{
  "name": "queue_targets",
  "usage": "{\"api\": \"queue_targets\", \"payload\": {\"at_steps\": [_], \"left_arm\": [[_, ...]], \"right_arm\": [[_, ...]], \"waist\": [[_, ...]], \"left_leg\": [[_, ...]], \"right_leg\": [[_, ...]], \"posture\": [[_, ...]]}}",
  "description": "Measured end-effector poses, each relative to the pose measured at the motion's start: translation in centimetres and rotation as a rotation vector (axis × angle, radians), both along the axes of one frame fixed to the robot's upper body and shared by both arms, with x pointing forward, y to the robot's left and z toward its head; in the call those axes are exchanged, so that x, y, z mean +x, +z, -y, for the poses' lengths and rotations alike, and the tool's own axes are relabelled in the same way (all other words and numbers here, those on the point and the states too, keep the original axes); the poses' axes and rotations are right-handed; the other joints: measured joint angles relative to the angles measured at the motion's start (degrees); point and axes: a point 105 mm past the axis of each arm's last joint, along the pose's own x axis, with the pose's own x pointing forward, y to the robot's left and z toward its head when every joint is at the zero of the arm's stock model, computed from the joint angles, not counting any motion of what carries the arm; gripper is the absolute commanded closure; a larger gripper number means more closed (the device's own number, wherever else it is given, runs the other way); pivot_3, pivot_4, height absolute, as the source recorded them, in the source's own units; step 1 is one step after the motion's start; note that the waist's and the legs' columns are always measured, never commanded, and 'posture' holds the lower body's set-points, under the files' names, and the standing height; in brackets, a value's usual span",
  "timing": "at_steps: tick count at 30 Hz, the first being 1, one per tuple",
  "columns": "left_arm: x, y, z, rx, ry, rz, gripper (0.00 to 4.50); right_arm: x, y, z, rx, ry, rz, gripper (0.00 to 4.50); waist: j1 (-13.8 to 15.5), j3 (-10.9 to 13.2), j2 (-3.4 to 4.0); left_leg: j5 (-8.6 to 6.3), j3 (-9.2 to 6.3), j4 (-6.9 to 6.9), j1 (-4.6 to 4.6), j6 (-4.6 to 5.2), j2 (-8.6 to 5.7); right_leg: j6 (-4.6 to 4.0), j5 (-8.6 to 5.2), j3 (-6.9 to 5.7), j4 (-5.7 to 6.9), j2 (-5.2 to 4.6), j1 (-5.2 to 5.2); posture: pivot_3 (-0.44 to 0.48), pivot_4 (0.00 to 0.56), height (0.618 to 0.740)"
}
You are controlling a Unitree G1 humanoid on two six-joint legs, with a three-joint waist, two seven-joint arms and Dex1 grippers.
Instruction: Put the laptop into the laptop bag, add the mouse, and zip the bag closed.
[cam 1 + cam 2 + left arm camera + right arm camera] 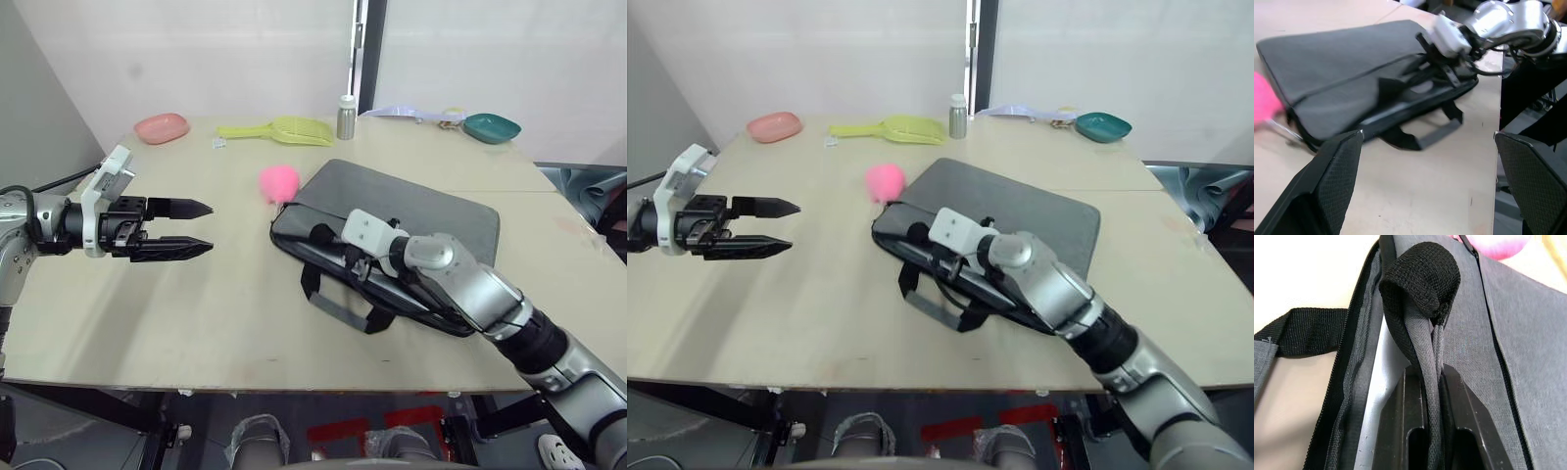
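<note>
The dark grey laptop bag lies flat in the middle of the table, with its mouth unzipped along the near edge. Inside that opening a strip of the silver-grey laptop shows. My right gripper is at the bag's near left corner, shut on the grey handle strap, which ends in a black webbing loop. A second handle lies loose on the table in front. My left gripper hovers open over the table left of the bag, holding nothing. The mouse is out of view.
A pink plush toy sits against the bag's left end. Along the back of the table stand a pink dish, a yellow-green scoop, a metal bottle and a teal bowl.
</note>
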Motion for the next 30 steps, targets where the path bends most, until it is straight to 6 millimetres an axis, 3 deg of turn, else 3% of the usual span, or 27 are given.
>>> {"api": "queue_targets", "payload": {"at_steps": [6,9,13,15,18,22,25,28,30], "left_arm": [[-0.3,-1.0,0.1,0.037,-0.041,-0.026,0.00],[-0.1,-1.1,-0.3,0.045,-0.024,-0.030,0.00],[0.4,-1.5,-0.8,0.021,0.032,-0.064,0.00],[0.9,-1.9,-1.2,-0.010,0.081,-0.105,0.00],[1.6,-3.3,-1.7,-0.100,0.164,-0.219,0.00],[2.9,-4.9,-1.8,-0.222,0.255,-0.358,0.00],[4.2,-5.7,-0.7,-0.316,0.273,-0.446,0.00],[5.8,-6.0,0.7,-0.381,0.266,-0.511,0.00],[6.9,-6.1,1.5,-0.393,0.264,-0.542,0.00]], "right_arm": [[-0.1,-0.2,-0.1,-0.007,0.027,0.000,4.47],[-0.2,-0.2,-0.3,0.023,0.024,-0.034,3.27],[-1.3,-0.1,-0.3,0.141,0.016,-0.233,1.92],[-2.1,0.7,-0.2,0.204,0.028,-0.319,1.20],[-3.8,3.6,1.0,0.316,0.069,-0.393,0.15],[-5.0,6.6,4.1,0.438,0.037,-0.402,0.07],[-6.1,7.9,7.9,0.538,-0.065,-0.382,0.07],[-7.9,7.9,11.3,0.574,-0.193,-0.349,0.07],[-9.4,6.6,13.0,0.593,-0.282,-0.373,0.07]], "waist": [[0.0,0.0,-0.03],[-0.1,0.0,-0.04],[0.0,0.0,-0.03],[0.1,0.0,-0.02],[0.6,0.0,-0.01],[1.2,0.0,-0.07],[2.1,0.0,-0.08],[3.2,-0.1,-0.12],[3.5,-0.1,-0.12]], "left_leg": [[-0.01,0.01,0.09,0.08,0.03,0.00],[-0.01,0.01,0.12,0.10,0.04,0.00],[-0.12,0.01,0.13,0.09,0.24,0.00],[-0.12,0.00,0.13,0.08,0.24,0.00],[-0.11,-0.01,0.13,0.05,0.23,-0.01],[-0.11,-0.05,0.19,0.06,0.25,-0.02],[-0.11,-0.04,0.30,0.04,0.26,-0.04],[-0.12,-0.05,0.31,0.07,0.28,-0.03],[-0.12,-0.04,0.29,0.08,0.28,-0.02]], "right_leg": [[-0.01,0.00,0.06,0.19,0.00,0.01],[-0.02,-0.01,0.08,0.27,0.00,0.00],[-0.06,-0.03,0.07,0.29,0.00,-0.02],[-0.09,-0.05,0.05,0.29,0.00,-0.02],[-0.13,-0.07,0.04,0.28,-0.01,-0.02],[-0.14,-0.07,0.02,0.35,-0.03,0.02],[-0.14,-0.07,0.06,0.40,-0.05,0.02],[-0.14,-0.07,0.07,0.40,-0.03,0.02],[-0.14,-0.07,0.08,0.39,-0.03,0.03]], "posture": [[0.000,0.150,0.740],[0.000,0.150,0.740],[0.000,0.150,0.740],[0.000,0.150,0.740],[0.000,0.150,0.740],[0.000,0.150,0.740],[0.000,0.150,0.740],[0.000,0.150,0.740],[0.000,0.150,0.740]]}}
